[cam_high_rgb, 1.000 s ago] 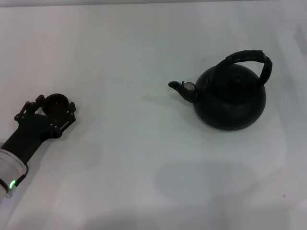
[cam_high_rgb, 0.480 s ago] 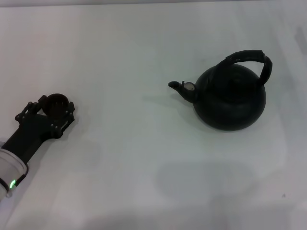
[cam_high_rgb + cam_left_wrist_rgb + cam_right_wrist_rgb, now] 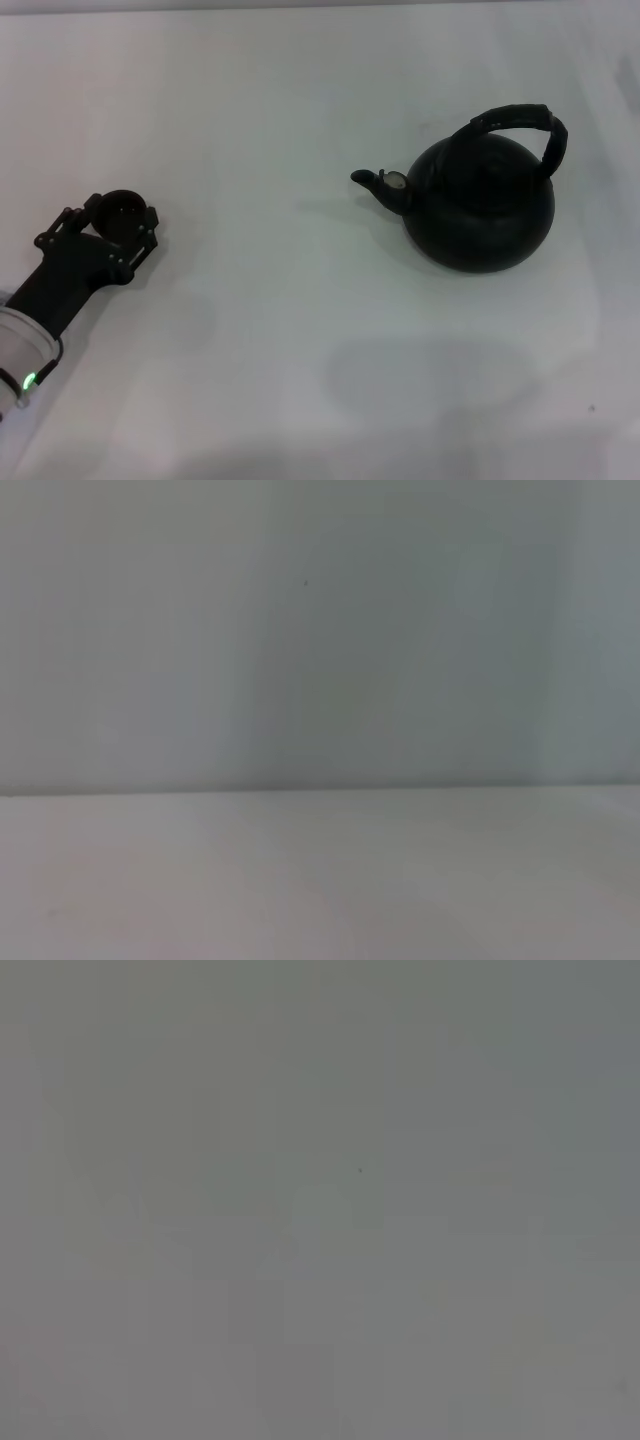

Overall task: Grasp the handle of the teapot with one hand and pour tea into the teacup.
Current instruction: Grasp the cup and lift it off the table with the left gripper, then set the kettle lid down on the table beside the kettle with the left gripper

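A plain white worktop (image 3: 300, 330) is carrying one teapot (image 3: 480, 205) toward its right edge and one teacup (image 3: 122, 212) near its left edge. The left gripper (image 3: 112, 222) is closing its fingers around the teacup.

The small round dark teacup (image 3: 122, 212) is partly covered by the black multi-link left gripper (image 3: 112, 228) around it, so their contact is unclear. Behind the gripper, the white arm (image 3: 20, 355) runs off frame.
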`<action>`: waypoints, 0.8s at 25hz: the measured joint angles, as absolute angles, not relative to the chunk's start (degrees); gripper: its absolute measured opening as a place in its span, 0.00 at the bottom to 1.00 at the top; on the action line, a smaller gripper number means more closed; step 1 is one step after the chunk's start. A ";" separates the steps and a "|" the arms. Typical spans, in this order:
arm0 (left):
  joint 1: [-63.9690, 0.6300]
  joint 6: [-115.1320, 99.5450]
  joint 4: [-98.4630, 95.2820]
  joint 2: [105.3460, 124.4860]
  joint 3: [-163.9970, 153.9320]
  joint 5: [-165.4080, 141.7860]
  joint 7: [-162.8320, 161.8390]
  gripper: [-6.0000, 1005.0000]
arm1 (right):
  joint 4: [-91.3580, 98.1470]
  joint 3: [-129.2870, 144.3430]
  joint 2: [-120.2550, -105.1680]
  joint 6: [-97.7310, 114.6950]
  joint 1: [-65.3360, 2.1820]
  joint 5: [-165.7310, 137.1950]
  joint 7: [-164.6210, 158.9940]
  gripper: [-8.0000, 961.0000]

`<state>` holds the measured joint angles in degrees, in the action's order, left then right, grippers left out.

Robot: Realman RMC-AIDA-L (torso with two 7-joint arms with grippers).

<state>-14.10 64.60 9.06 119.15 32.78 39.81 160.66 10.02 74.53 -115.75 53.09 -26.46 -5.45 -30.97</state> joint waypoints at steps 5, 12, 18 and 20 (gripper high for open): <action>-14.52 64.68 11.24 119.21 32.78 39.81 160.66 0.70 | 9.99 74.53 -115.81 53.09 -26.50 -5.45 -31.03 0.87; -16.86 63.18 15.03 119.38 30.21 36.73 160.92 0.70 | 9.98 74.53 -115.84 53.19 -26.54 -5.45 -31.11 0.87; -18.87 61.03 16.37 119.45 28.32 33.19 160.73 0.70 | 10.14 74.53 -115.84 53.22 -26.63 -5.45 -31.11 0.87; -19.00 60.97 16.58 119.44 28.30 32.43 160.70 0.70 | 10.18 74.53 -115.84 53.22 -26.63 -5.45 -31.12 0.87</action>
<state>-19.00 60.97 16.58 119.44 28.30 32.43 160.70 10.18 74.53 -115.84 53.22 -26.63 -5.45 -31.12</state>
